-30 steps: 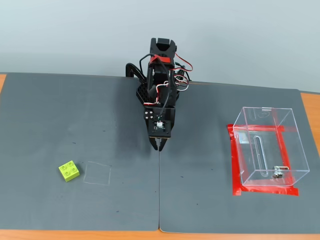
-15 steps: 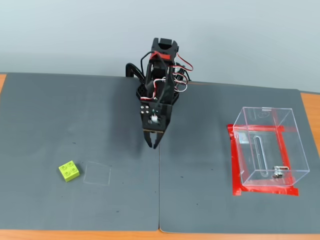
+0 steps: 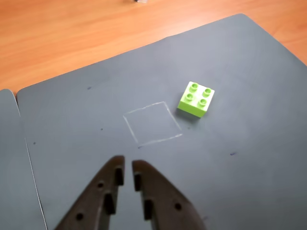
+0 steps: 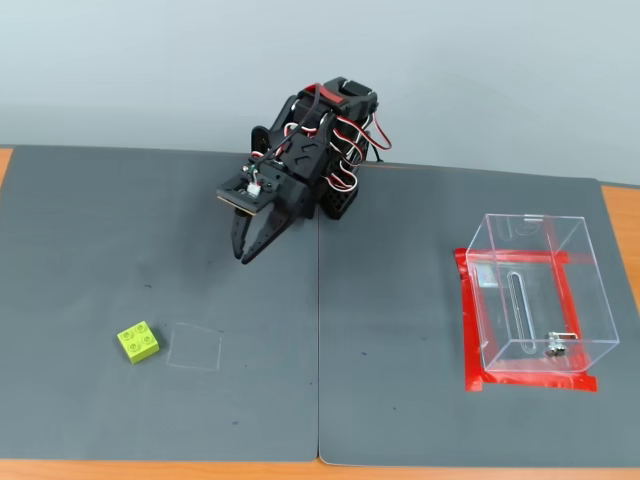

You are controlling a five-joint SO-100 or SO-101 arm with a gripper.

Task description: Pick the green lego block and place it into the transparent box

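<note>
Swinging left in the fixed view, I now aim my black two-finger gripper (image 4: 243,256) toward the small lime-green studded lego brick (image 4: 138,342); moments ago it pointed straight down the mat seam. Its fingers stand nearly closed and empty. The brick lies well ahead, beside a faint chalk square (image 3: 152,123). The clear plastic box (image 4: 537,292) waits far right, on red tape.

Plain grey wall (image 4: 150,70), perhaps painted.

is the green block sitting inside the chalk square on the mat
No, in the wrist view the green block sits just outside the chalk square.
</note>
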